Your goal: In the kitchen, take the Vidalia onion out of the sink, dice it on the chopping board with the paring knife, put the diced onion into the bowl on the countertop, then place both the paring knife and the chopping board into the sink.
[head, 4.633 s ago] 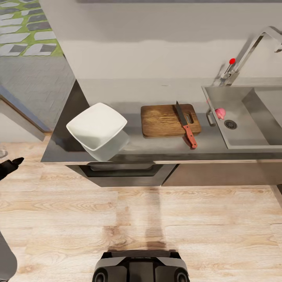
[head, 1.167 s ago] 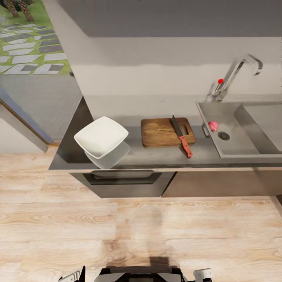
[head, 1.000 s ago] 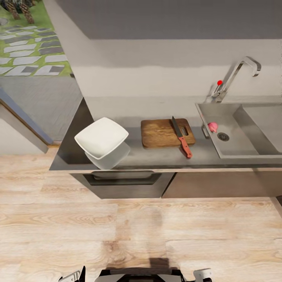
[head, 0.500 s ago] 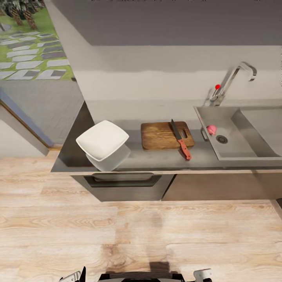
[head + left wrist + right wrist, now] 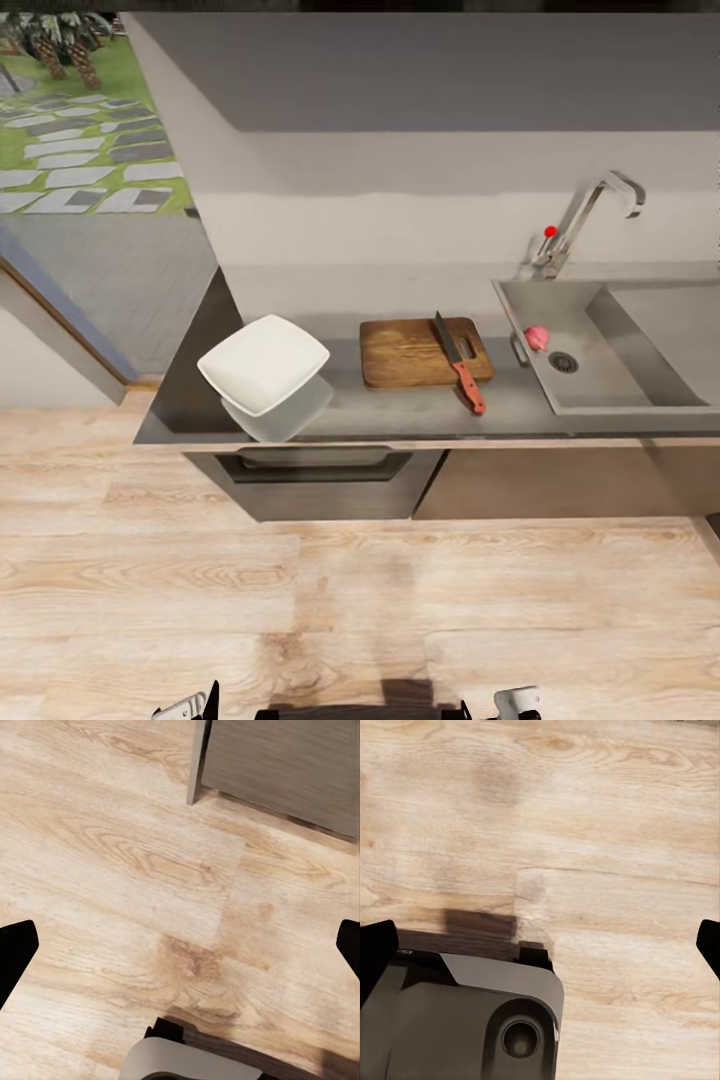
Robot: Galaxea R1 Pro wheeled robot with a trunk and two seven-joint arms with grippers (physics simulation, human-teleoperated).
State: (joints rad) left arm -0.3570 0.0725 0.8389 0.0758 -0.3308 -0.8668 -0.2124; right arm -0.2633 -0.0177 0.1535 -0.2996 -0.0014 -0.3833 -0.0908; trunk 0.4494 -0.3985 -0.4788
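Note:
A pink Vidalia onion (image 5: 537, 338) lies in the steel sink (image 5: 610, 385), beside the round drain. The brown chopping board (image 5: 410, 352) rests on the grey countertop (image 5: 400, 408), left of the sink. Across the board's right end lies the paring knife (image 5: 459, 364), its red handle toward the counter's front edge. Further left stands the white bowl (image 5: 263, 362). Both arms hang low over the wooden floor, far from the counter. My left gripper (image 5: 182, 949) and right gripper (image 5: 542, 949) are open, black fingertips (image 5: 15, 952) wide apart with only floor between them.
A chrome faucet (image 5: 585, 218) with a red dot rises behind the sink. Dark cabinets with a black handle (image 5: 315, 462) sit under the counter. Wooden floor (image 5: 360, 590) separates me from the counter. My base (image 5: 472, 1020) is below the grippers. A doorway to a garden opens far left.
The head view has shifted, so the counter looks lower and smaller. The counter's things have kept their places. The left gripper seen at the left edge 4.6 s ago is gone from there.

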